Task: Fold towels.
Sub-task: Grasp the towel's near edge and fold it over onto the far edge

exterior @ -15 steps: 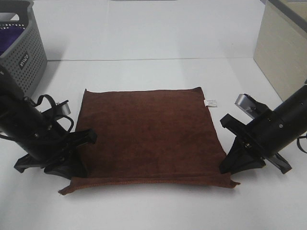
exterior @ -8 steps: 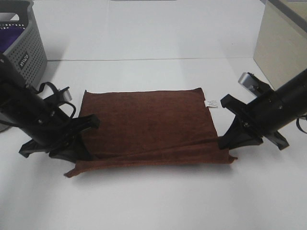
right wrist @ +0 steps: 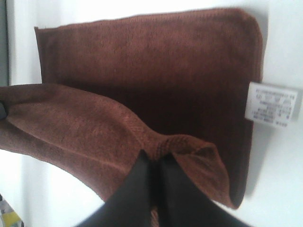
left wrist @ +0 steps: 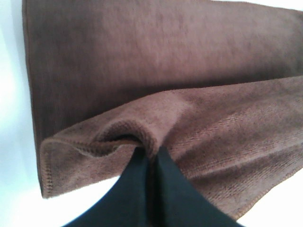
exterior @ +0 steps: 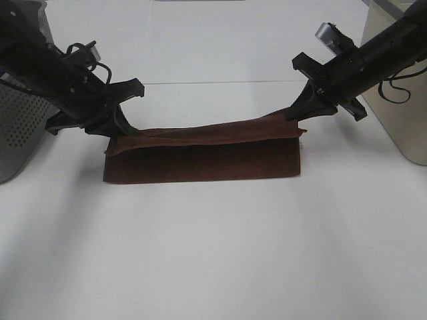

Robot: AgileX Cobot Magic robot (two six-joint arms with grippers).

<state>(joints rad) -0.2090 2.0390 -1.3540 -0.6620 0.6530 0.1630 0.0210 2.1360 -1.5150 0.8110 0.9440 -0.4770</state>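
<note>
Left gripper (exterior: 120,132) and right gripper (exterior: 298,121) each pinched shut on a corner of the towel (exterior: 200,163), hem stretched taut between them and lifted over the half lying flat beneath, likely so the fold would land square.

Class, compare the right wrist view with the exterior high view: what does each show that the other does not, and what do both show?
Only the right wrist view clearly shows the white tag at a corner of the towel. Only the exterior high view clearly shows the left gripper and the grey basket. Both show the towel and the right gripper shut on its lifted edge.
</note>
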